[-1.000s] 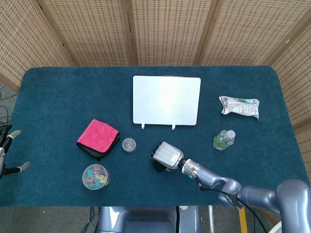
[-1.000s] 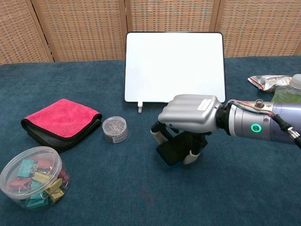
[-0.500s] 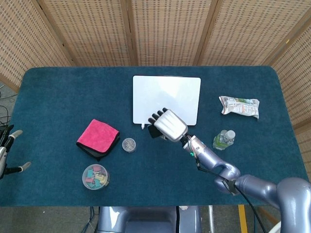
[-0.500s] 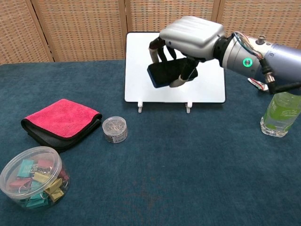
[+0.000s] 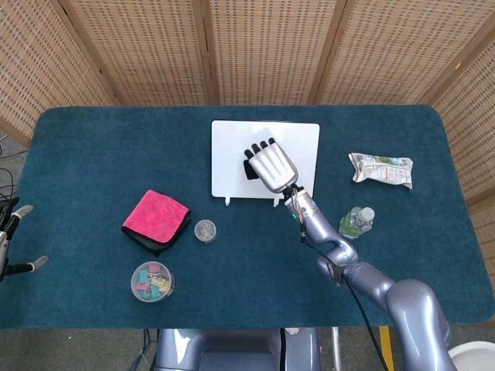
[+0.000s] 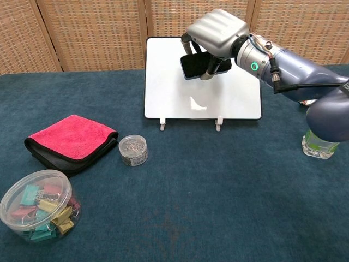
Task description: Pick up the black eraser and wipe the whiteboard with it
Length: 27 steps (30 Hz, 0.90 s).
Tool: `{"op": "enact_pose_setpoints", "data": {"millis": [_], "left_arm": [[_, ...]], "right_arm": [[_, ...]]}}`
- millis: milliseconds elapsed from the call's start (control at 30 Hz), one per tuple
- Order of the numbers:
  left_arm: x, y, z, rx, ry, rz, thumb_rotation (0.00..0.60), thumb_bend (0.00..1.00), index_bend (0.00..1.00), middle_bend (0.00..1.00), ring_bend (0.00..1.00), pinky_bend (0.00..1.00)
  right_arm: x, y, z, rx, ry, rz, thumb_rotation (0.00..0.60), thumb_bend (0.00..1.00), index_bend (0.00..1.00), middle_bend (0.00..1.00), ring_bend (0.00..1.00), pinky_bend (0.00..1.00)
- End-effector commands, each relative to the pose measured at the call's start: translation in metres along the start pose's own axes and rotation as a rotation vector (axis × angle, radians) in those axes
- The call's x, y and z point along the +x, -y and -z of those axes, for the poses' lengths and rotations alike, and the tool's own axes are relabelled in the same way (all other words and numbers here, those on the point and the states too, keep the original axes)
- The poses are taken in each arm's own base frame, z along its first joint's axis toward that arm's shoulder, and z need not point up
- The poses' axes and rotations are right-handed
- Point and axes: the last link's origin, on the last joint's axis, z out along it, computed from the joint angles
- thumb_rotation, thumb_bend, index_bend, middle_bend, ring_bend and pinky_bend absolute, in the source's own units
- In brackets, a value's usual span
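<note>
One teal-clothed table (image 5: 93, 147), wicker screens (image 5: 263, 50) behind, possibly touching.

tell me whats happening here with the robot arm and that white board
The robot's right hand holds the black eraser up in front of the upper part of the whiteboard, which stands propped on the blue table; whether the eraser touches it is unclear. The left hand sits at the table's left edge, holding nothing.
</note>
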Motion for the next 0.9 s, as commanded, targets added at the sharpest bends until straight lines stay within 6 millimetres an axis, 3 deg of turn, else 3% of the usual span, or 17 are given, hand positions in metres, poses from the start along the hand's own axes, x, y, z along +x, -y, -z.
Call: {"op": "enact_pose_setpoints", "data": {"millis": [33,267,300,400,467,667,900], "left_arm": [[0.0,0.001,-0.001,0.005,0.001,0.003,0.6,0.0,0.0,0.0,0.0,0.0],[0.001,0.003,-0.002,0.01,0.0,0.008,0.6,0.0,0.0,0.0,0.0,0.0],[0.001,0.003,-0.002,0.012,0.001,0.009,0.6,0.0,0.0,0.0,0.0,0.0],[0.001,0.004,-0.003,0.016,0.003,0.009,0.6,0.0,0.0,0.0,0.0,0.0],[0.001,0.004,-0.003,0.017,0.004,0.009,0.6,0.0,0.0,0.0,0.0,0.0],[0.0,0.003,-0.003,0.012,0.008,0.004,0.6,0.0,0.0,0.0,0.0,0.0],[0.002,0.002,0.0,0.008,0.001,0.003,0.6,0.0,0.0,0.0,0.0,0.0]], "right_arm": [[-0.007,0.01,-0.007,-0.005,0.024,0.015,0.6,0.49,0.61,0.62,0.55,0.55],[-0.02,0.014,-0.01,-0.037,0.084,0.008,0.6,0.45,0.59,0.58,0.54,0.55],[-0.023,0.014,-0.01,-0.039,0.095,0.008,0.6,0.4,0.55,0.53,0.51,0.55],[-0.024,0.012,-0.008,-0.077,0.087,-0.012,0.6,0.09,0.3,0.28,0.29,0.49],[-0.021,0.013,-0.007,-0.092,0.062,-0.04,0.6,0.0,0.23,0.23,0.22,0.45],[-0.02,0.009,-0.002,-0.091,0.036,-0.03,0.6,0.0,0.15,0.21,0.2,0.45],[-0.019,0.009,-0.001,-0.106,0.028,-0.023,0.6,0.0,0.15,0.2,0.2,0.45]]}}
